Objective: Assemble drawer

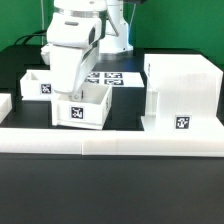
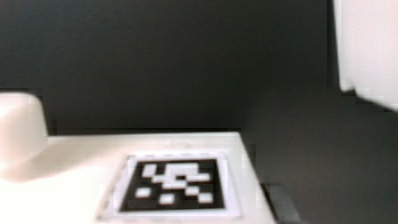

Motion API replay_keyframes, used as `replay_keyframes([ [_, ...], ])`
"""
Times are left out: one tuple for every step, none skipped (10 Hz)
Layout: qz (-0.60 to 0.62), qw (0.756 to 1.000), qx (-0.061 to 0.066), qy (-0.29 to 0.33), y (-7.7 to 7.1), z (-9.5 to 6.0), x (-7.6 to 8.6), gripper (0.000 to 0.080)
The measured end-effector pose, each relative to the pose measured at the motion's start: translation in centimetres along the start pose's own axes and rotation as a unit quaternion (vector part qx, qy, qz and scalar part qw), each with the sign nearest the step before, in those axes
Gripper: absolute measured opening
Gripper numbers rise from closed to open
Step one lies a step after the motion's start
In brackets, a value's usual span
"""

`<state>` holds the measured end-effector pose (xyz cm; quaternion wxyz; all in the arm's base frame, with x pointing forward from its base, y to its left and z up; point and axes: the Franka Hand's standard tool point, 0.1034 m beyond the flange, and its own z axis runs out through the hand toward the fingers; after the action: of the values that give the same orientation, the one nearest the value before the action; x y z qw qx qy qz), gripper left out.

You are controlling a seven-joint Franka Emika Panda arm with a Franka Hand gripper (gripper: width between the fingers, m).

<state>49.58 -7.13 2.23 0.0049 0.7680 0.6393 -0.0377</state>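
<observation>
Exterior view: end effector at tray.

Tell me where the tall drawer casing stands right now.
The casing stands at the exterior view's right, just behind the long low wall, with a tray toward the view's left.

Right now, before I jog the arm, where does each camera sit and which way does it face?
Exterior view: off the arm, raised, looking over the long low wall at the near tray and casing; the arm and tool show.
Wrist view: on the wrist, close on a tagged white face; no tool clearly visible.
Shared: probably the near tray; not certain.
</observation>
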Motion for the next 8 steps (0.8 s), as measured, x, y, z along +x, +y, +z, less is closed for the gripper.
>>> replay_keyframes([
  [-0.033,0.999,0.0,-0.004,0.0,0.0,-0.3,0.0042],
  [-0.077,0.997,0.001,-0.009,0.0,0.1,-0.4,0.0042],
  [-0.12,0.993,0.002,-0.012,0.2,0.4,-0.2,0.0042],
  [-0.122,0.992,0.003,-0.01,0.9,0.2,0.8,0.0042],
  [-0.111,0.994,0.004,-0.009,1.7,0.0,1.6,0.0042],
  [-0.104,0.994,0.007,-0.008,2.5,0.0,2.1,0.0042],
  [-0.089,0.996,0.008,-0.008,2.8,0.0,2.5,0.0042],
  [-0.068,0.998,0.002,-0.007,3.1,-0.2,2.9,0.0042],
])
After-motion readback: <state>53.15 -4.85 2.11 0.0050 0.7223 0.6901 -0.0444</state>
